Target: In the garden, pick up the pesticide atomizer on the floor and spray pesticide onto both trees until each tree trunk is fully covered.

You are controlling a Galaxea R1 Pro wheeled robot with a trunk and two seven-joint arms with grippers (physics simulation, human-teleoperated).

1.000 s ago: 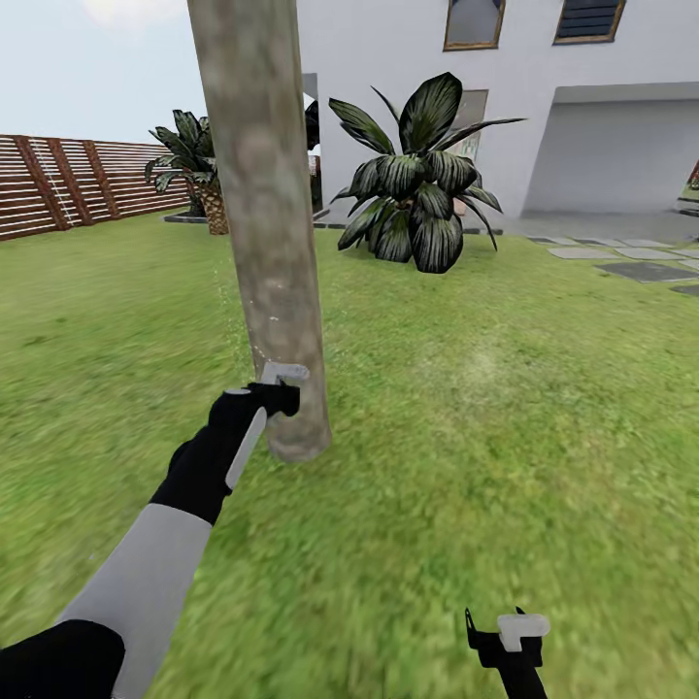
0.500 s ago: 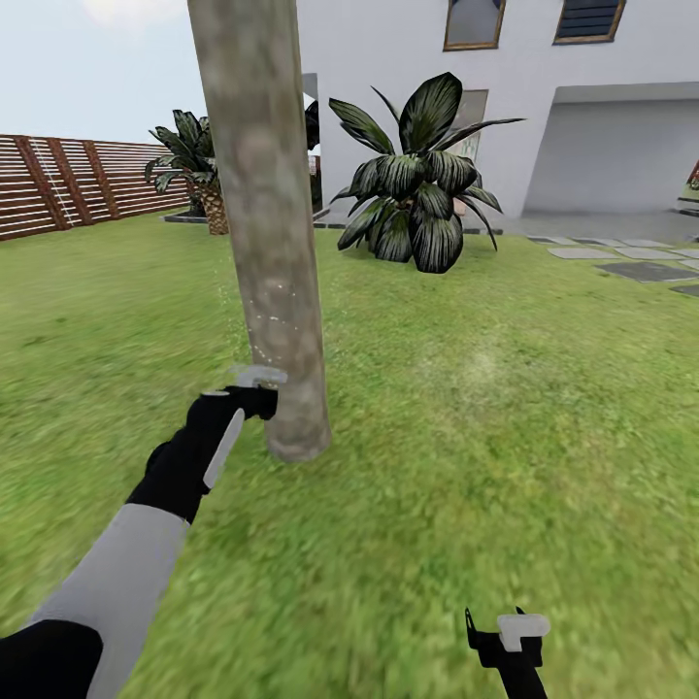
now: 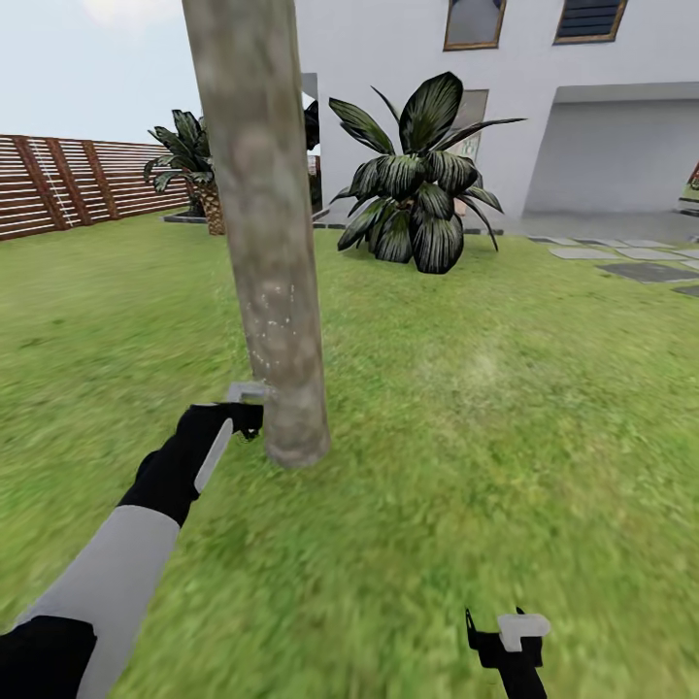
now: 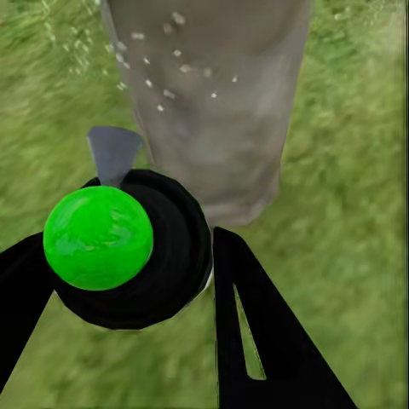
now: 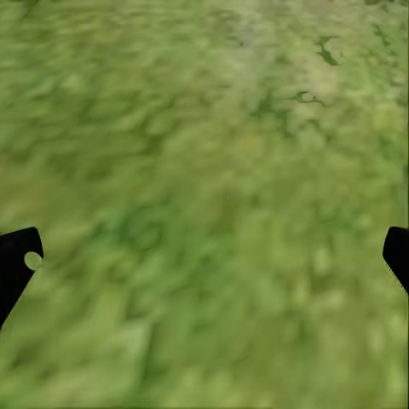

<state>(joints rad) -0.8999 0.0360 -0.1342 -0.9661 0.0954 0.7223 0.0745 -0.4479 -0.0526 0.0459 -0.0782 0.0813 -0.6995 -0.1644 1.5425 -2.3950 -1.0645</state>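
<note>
Grass lawn [image 3: 505,437] runs back to a white house [image 3: 582,107], with a brown slat fence [image 3: 68,180] on the left side and grey stepping stones [image 3: 641,267] on the right. Left gripper [image 3: 243,413] is low, just beside the base of the tree trunk [image 3: 267,243]. In the left wrist view its black fingers [image 4: 256,332] are closed on the pesticide atomizer [image 4: 136,251] — a dark round bottle with a bright green dot [image 4: 98,237] on top and a grey nozzle [image 4: 113,153] pointing at the trunk. What is inside the bottle cannot be told. White pesticide specks [image 4: 162,81] scatter over the bark and the grass beside it. Right gripper [image 3: 510,641] hangs low over bare grass, well apart from the tree — its fingertips [image 5: 17,264] are spread wide, nothing between them. A broad-leaved dark plant [image 3: 417,194] and a short palm [image 3: 194,165] stand behind the trunk.
</note>
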